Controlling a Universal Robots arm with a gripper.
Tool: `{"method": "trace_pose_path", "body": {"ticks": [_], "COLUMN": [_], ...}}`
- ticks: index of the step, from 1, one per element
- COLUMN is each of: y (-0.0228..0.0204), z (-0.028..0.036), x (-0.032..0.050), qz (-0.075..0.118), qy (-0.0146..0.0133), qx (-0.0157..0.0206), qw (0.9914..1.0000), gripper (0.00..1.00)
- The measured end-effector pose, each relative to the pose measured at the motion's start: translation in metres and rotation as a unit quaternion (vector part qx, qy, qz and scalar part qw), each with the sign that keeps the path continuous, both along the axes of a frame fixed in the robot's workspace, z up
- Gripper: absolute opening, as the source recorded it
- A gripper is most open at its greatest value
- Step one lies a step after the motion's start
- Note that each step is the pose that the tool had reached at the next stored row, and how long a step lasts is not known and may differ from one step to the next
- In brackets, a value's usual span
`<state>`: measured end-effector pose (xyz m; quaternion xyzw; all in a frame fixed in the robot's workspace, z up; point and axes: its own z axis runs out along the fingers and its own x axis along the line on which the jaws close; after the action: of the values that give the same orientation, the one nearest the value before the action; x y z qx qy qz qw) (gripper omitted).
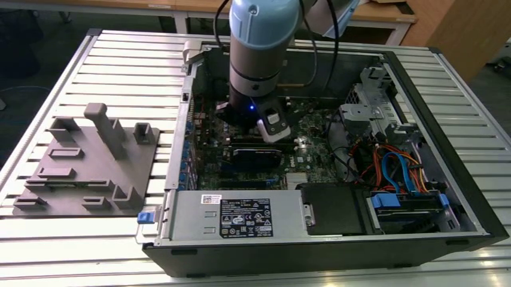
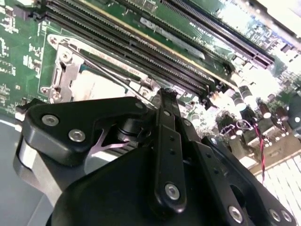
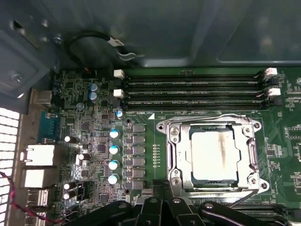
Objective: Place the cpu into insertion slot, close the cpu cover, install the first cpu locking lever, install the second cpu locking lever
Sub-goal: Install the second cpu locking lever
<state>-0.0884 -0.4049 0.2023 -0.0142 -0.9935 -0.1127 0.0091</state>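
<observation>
your cpu (image 3: 212, 155) sits in the slot (image 3: 176, 155) with the cover (image 3: 251, 155) down over it, so the claw (image 3: 162, 188) hovers just beside it; whether it's apart, i cannot tell.

A black-and-white printed label (image 1: 246, 217) covers the top of the silver power supply (image 1: 231, 214) at the computer case's near edge. Its print is too small to read. A smaller white sticker (image 1: 210, 198) sits beside it, equally illegible.

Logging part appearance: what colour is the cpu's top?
Pale silver-grey, seated inside the cpu cover; the cpu shows best in the first wrist view.
</observation>
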Motion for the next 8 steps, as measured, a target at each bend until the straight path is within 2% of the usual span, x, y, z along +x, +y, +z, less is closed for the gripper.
{"method": "trace_pose_path", "body": {"ticks": [8], "y": [0.0021], "z": [0.0161], "x": [-0.0006], "qz": [0.0], "qy": [0.0], "qx": [0.0], "qw": [1.0], "gripper": [0.1]}}
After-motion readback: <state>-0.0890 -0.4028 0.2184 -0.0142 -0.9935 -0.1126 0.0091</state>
